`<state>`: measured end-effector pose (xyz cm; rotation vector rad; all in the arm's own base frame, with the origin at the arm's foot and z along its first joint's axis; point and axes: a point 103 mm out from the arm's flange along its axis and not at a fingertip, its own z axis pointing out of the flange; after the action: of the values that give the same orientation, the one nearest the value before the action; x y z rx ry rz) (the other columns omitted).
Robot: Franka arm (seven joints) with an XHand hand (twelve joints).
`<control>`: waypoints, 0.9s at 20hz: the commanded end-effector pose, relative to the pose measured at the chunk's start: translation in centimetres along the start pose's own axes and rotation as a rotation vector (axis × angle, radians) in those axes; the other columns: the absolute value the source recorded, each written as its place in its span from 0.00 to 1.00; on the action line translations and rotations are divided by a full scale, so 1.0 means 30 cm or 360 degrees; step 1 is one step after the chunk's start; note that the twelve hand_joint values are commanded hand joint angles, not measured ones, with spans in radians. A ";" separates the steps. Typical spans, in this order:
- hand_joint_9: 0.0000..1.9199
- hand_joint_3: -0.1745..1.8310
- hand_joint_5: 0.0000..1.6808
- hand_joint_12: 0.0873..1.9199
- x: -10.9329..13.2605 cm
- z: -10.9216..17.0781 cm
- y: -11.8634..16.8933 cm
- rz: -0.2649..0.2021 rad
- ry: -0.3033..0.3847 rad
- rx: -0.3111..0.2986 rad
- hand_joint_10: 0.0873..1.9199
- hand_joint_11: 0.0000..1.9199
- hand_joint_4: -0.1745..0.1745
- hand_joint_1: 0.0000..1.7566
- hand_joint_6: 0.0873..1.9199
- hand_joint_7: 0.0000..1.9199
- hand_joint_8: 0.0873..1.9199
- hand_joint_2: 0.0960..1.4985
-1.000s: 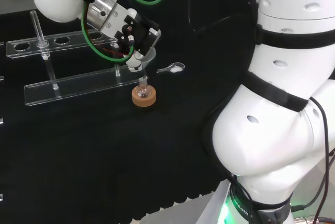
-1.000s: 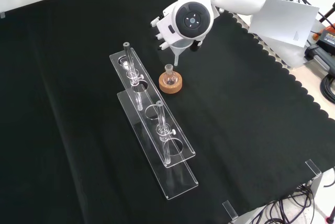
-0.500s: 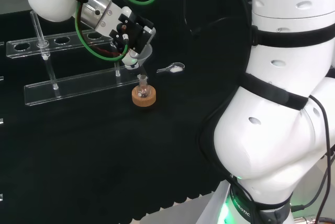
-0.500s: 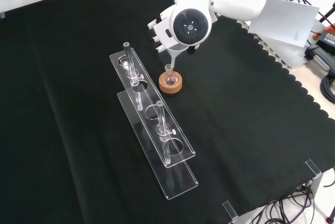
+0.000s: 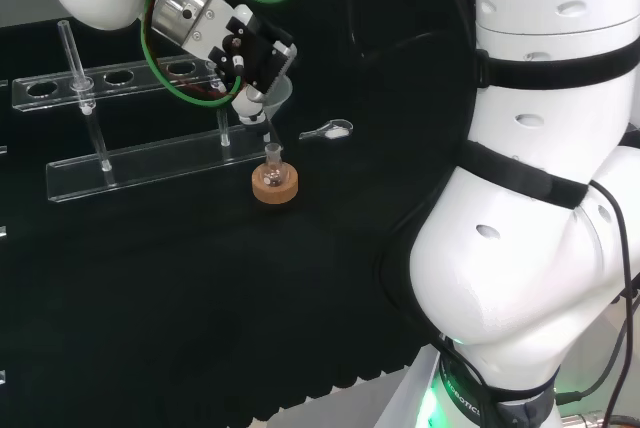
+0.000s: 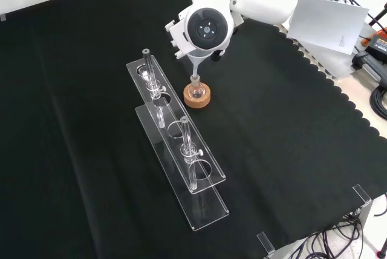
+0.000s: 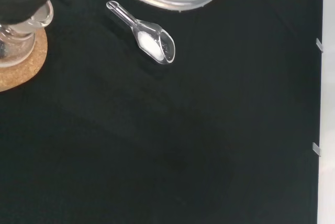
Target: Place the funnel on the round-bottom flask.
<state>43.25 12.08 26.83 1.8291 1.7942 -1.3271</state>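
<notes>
so the hand (image 5: 248,48) is up over the surface (image 6: 290,150) with its fingers (image 5: 250,108) curled round the clear funnel (image 5: 272,98), holding it by the cone. in the head view the funnel sits at about 12 o'clock from the round-bottom flask (image 5: 272,160), stem pointing down at the flask neck; can't tell if the tip is touching the rim or just above it. in the front view the stem lines up right over the neck too, with the arm's big white link and grey cap in front of the hand.

the flask sits upright in a cork ring stand (image 5: 273,185), looks like it has nothing much in it but it's glass so hard to say. at roughly 2 o'clock from the flask in the head view there's a little clear scoop (image 5: 328,130) lying flat with some white powder in it. the clear test tube racks (image 6: 175,162) are at 9 o'clock from the flask in that view, no tubes standing in them.
</notes>
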 end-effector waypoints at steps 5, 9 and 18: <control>0.75 0.09 0.55 0.56 -0.005 0.023 -0.019 -0.0019 0.0042 -0.0011 0.06 0.43 1.00 0.56 0.55 0.58 0.30 0.74; 0.75 0.09 0.55 0.56 -0.003 0.034 -0.028 -0.0024 0.0033 -0.0054 0.06 0.43 1.00 0.56 0.55 0.58 0.30 0.74; 0.75 0.09 0.55 0.56 0.007 0.046 -0.022 -0.0054 0.0010 -0.0051 0.05 0.43 1.00 0.56 0.55 0.58 0.30 0.74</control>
<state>42.42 11.93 26.67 1.8101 1.8334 -1.3031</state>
